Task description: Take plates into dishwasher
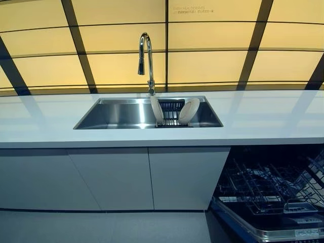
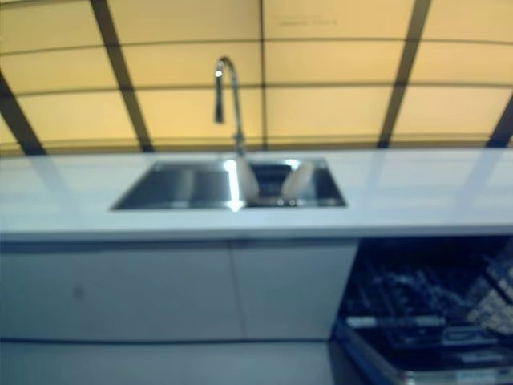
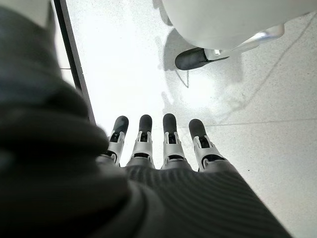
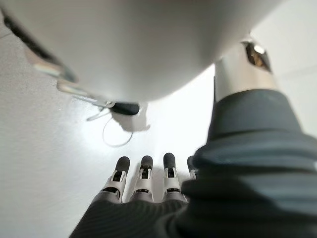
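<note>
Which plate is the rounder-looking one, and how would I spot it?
Find the steel sink under the tall faucet. At its right end a dark rack holds two pale plates; the right plate leans rightward showing its round face, while its neighbour stands nearly edge-on.

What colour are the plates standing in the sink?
The plates are white or cream, standing in a dark rack in the sink; the left eye view shows them best.

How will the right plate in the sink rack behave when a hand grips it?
The right plate stands on edge, leaning in the rack, so a push would probably tip it. It looks rigid and glazed, likely slippery and breakable against the steel sink.
</note>
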Motion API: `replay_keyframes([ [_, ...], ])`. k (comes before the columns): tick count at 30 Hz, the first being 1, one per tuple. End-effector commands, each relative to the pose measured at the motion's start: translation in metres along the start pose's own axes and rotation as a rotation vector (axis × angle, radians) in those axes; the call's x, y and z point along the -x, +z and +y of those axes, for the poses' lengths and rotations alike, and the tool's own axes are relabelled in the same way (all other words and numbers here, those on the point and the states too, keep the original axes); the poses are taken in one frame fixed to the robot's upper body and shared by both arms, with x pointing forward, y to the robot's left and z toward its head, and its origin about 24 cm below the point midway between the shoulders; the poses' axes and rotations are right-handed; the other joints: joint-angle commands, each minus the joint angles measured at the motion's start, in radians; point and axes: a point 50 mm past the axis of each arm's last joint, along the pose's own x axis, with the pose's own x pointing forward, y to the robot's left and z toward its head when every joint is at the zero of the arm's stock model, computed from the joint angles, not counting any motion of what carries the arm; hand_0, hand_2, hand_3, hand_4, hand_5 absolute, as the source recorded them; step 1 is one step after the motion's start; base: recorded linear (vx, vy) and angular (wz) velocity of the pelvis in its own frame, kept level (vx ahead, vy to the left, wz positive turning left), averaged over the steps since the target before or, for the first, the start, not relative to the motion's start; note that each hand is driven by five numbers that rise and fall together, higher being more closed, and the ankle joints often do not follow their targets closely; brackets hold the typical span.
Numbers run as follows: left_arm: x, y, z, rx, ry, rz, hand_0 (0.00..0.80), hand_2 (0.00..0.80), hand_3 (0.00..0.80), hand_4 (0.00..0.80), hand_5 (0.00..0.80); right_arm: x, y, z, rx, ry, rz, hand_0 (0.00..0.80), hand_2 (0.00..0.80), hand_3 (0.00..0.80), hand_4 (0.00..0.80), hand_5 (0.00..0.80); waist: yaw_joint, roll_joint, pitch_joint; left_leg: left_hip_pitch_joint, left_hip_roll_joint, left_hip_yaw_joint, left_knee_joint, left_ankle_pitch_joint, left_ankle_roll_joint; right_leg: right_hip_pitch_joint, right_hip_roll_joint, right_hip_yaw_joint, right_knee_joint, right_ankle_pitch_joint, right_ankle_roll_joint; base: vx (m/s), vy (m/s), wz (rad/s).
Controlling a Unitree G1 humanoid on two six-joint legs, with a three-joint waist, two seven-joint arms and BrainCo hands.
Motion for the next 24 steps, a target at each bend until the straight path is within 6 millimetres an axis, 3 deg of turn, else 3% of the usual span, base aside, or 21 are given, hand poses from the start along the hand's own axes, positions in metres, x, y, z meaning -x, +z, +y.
replay_keyframes([
  [1, 0.0, 0.027, -0.005, -0.097, -0.024, -0.039, 0.0, 0.0, 0.0, 0.0, 0.0, 0.003, 0.076, 0.005, 0.208, 0.178, -0.184, 0.0, 0.0, 0.0, 0.0, 0.0, 0.029, -0.042, 0.054, 0.014, -0.1, -0.024, 0.004, -0.06, 0.114, 0.018, 0.031, 0.011, 0.003, -0.018, 0.009, -0.014, -0.082, 0.0],
  [3, 0.0, 0.026, 0.003, -0.118, -0.012, -0.037, 0.0, 0.0, 0.0, 0.0, 0.0, 0.019, 0.115, 0.009, 0.296, 0.268, -0.279, 0.0, 0.0, 0.0, 0.0, 0.0, 0.034, -0.056, 0.054, 0.014, -0.1, -0.031, 0.004, -0.059, 0.113, 0.019, 0.033, 0.008, 0.004, -0.02, 0.006, -0.01, -0.088, 0.03],
  [6, 0.001, 0.023, 0.015, -0.122, 0.009, -0.035, 0.0, 0.0, 0.0, 0.0, 0.0, 0.069, 0.174, 0.024, 0.448, 0.481, -0.513, 0.0, 0.0, 0.0, 0.0, 0.0, 0.026, -0.071, 0.052, 0.011, -0.097, -0.03, 0.004, -0.055, 0.106, 0.016, 0.036, 0.001, 0.013, -0.03, 0.002, -0.011, -0.069, 0.06],
  [7, 0.001, 0.023, 0.016, -0.122, 0.011, -0.035, 0.0, 0.0, 0.0, 0.0, 0.0, 0.075, 0.179, 0.026, 0.457, 0.503, -0.539, 0.0, 0.0, 0.0, 0.0, 0.0, 0.024, -0.072, 0.051, 0.011, -0.096, -0.028, 0.004, -0.055, 0.105, 0.014, 0.037, 0.0, 0.017, -0.033, 0.002, -0.021, -0.063, 0.05],
  [8, 0.001, 0.022, 0.022, -0.11, 0.025, -0.034, 0.0, 0.0, 0.0, 0.0, 0.0, 0.117, 0.205, 0.039, 0.517, 0.607, -0.687, 0.0, 0.0, 0.0, 0.0, 0.0, 0.013, -0.076, 0.051, 0.01, -0.091, -0.019, 0.004, -0.052, 0.102, 0.0, 0.041, 0.0, 0.051, -0.051, -0.002, -0.025, -0.066, 0.05],
  [9, 0.001, 0.021, 0.025, -0.099, 0.032, -0.031, 0.0, 0.0, 0.0, 0.0, 0.0, 0.138, 0.215, 0.043, 0.543, 0.655, -0.763, 0.0, 0.0, 0.0, 0.0, 0.0, 0.008, -0.077, 0.052, 0.01, -0.088, -0.014, 0.004, -0.05, 0.102, -0.01, 0.045, 0.002, 0.071, -0.062, -0.003, -0.026, -0.066, 0.06],
  [10, 0.001, 0.021, 0.025, -0.095, 0.034, -0.03, 0.0, 0.0, 0.0, 0.0, 0.0, 0.143, 0.217, 0.044, 0.556, 0.666, -0.784, 0.0, 0.0, 0.0, 0.0, 0.0, 0.007, -0.078, 0.053, 0.01, -0.087, -0.013, 0.004, -0.049, 0.102, -0.013, 0.046, 0.002, 0.078, -0.066, -0.004, -0.023, -0.06, 0.03],
  [12, 0.002, 0.021, 0.03, -0.071, 0.054, -0.022, 0.0, 0.0, 0.0, 0.0, 0.0, 0.175, 0.231, 0.047, 0.617, 0.715, -0.877, 0.0, 0.0, 0.0, 0.0, 0.0, -0.001, -0.085, 0.058, 0.001, -0.082, -0.007, 0.033, -0.056, 0.102, -0.031, 0.052, 0.012, 0.114, -0.083, -0.01, -0.024, -0.087, 0.0],
  [14, 0.002, 0.018, 0.034, -0.036, 0.083, -0.012, 0.0, 0.0, 0.0, 0.0, 0.0, 0.203, 0.249, 0.035, 0.67, 0.685, -0.96, 0.0, 0.0, 0.0, 0.0, 0.0, -0.005, -0.105, 0.07, -0.042, -0.072, 0.015, 0.167, -0.108, 0.094, -0.038, 0.055, 0.027, 0.143, -0.104, -0.031, 0.007, -0.141, -0.01],
  [15, 0.002, 0.016, 0.036, -0.013, 0.091, -0.007, 0.0, 0.0, 0.0, 0.0, 0.0, 0.217, 0.259, 0.027, 0.671, 0.692, -0.993, 0.0, 0.0, 0.0, 0.0, 0.0, -0.002, -0.121, 0.081, -0.097, -0.066, 0.026, 0.303, -0.136, 0.087, -0.034, 0.054, 0.036, 0.149, -0.11, -0.047, 0.017, -0.182, -0.01],
  [16, 0.002, 0.01, 0.039, 0.025, 0.105, -0.014, 0.0, 0.0, 0.0, 0.0, 0.0, 0.236, 0.272, 0.018, 0.669, 0.698, -1.033, 0.0, 0.0, 0.0, 0.0, 0.0, 0.012, -0.131, 0.106, -0.219, -0.062, 0.028, 0.543, -0.1, 0.075, -0.03, 0.063, 0.038, 0.165, -0.113, -0.07, 0.013, -0.168, -0.02],
  [18, 0.002, 0.002, 0.042, 0.056, 0.101, -0.002, 0.0, 0.0, 0.0, 0.0, 0.0, 0.248, 0.282, 0.009, 0.645, 0.673, -1.06, 0.0, 0.0, 0.0, 0.0, 0.0, 0.025, -0.126, 0.124, -0.336, -0.065, 0.019, 0.675, -0.05, 0.072, -0.029, 0.08, 0.045, 0.191, -0.108, -0.087, 0.059, -0.062, -0.07],
  [20, 0.003, -0.006, 0.043, 0.074, 0.1, 0.014, 0.0, 0.0, 0.0, 0.0, 0.0, 0.249, 0.291, 0.008, 0.616, 0.647, -1.077, 0.0, 0.0, 0.0, 0.0, 0.0, 0.041, -0.118, 0.131, -0.359, -0.093, 0.012, 0.556, 0.0, 0.056, -0.013, 0.085, 0.055, 0.194, -0.107, -0.073, 0.152, 0.047, 0.04],
  [22, 0.003, -0.01, 0.044, 0.061, 0.096, 0.025, 0.0, 0.0, 0.0, 0.0, 0.0, 0.25, 0.299, 0.011, 0.585, 0.638, -1.095, 0.0, 0.0, 0.0, 0.0, 0.0, 0.05, -0.111, 0.136, -0.364, -0.108, 0.011, 0.392, 0.088, 0.028, 0.023, 0.09, 0.054, 0.189, -0.116, -0.064, 0.229, 0.078, -0.08],
  [24, 0.003, -0.012, 0.044, 0.044, 0.102, 0.029, 0.0, 0.0, 0.0, 0.0, 0.0, 0.254, 0.305, 0.014, 0.575, 0.651, -1.107, 0.0, 0.0, 0.0, 0.0, 0.0, 0.063, -0.107, 0.131, -0.354, -0.127, -0.032, 0.223, 0.134, 0.014, 0.054, 0.094, 0.057, 0.188, -0.126, -0.052, 0.301, 0.091, -0.07],
])
